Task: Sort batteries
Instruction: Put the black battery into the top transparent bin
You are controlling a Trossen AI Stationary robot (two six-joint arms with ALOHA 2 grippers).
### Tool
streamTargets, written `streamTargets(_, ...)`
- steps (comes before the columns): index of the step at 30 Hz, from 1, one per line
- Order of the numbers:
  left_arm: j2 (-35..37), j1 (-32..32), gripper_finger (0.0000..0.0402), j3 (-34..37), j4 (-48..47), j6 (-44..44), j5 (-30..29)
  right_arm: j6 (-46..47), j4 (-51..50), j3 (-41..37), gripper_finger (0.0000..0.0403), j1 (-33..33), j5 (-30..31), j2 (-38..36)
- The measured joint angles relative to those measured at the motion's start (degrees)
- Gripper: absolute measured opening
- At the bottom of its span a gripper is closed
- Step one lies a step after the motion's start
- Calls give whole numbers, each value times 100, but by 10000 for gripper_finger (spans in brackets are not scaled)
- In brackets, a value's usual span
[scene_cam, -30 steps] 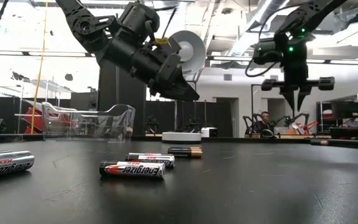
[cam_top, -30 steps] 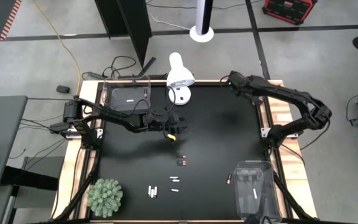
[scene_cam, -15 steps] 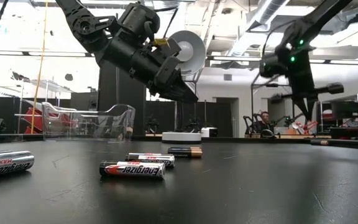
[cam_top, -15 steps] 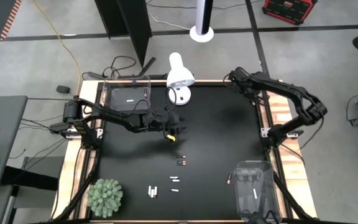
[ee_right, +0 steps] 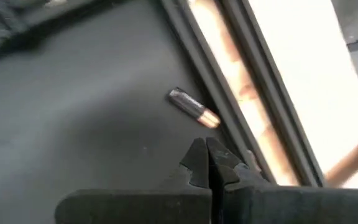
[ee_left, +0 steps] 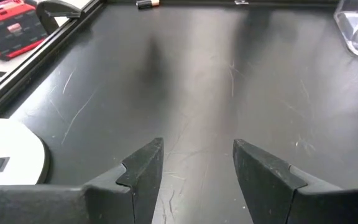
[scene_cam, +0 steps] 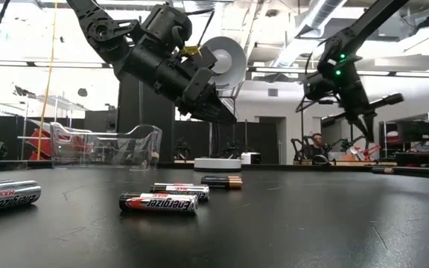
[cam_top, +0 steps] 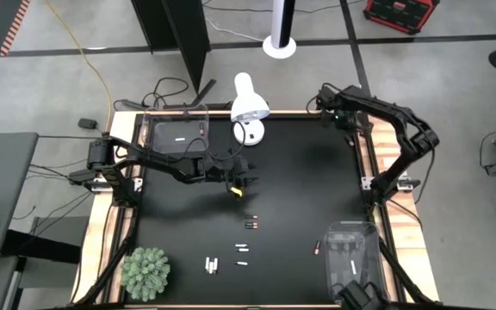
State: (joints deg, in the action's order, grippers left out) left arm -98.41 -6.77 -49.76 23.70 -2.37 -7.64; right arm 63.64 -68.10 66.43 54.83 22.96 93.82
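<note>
Batteries (cam_top: 250, 225) are scattered on the black table (cam_top: 300, 185) toward its near edge, about nine counted from above; one more (ee_right: 194, 108) is seen by the right wrist camera against the right rim. Two clear bins are present: one (cam_top: 177, 133) at the far left corner, one (cam_top: 352, 251) at the near right. The left gripper (cam_top: 233, 185) is held spread above the table's middle, holding nothing. The right gripper (cam_top: 344, 119), pressed together and empty, has been drawn back toward the far right corner since a second ago.
</note>
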Motion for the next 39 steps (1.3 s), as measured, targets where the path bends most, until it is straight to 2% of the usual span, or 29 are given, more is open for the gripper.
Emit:
streamTargets(5,0,0,189,0,-137,0,0,61,-281,163,0,47,-112,190)
streamTargets(11,0,0,189,0,-170,-2,-2,1,62,175,0,-43,-143,135)
streamTargets(16,0,0,189,0,-177,-10,-2,-373,739,501,0,-185,-339,109)
streamTargets(22,0,0,189,0,-177,-44,4,-1186,691,1165,0,-173,-631,109)
streamTargets(24,0,-4,189,0,-194,-46,261,-1594,702,1312,0,-125,-969,109)
streamTargets(29,0,146,189,0,-471,-330,1987,-2716,495,1647,0,-434,-1265,107)
streamTargets(36,0,880,189,15,-1197,-748,1982,-3804,519,2359,3,-1024,-1256,39)
streamTargets(39,-2,1236,194,50,-1217,-744,1591,-4179,381,2533,4,-1252,-1237,-77)
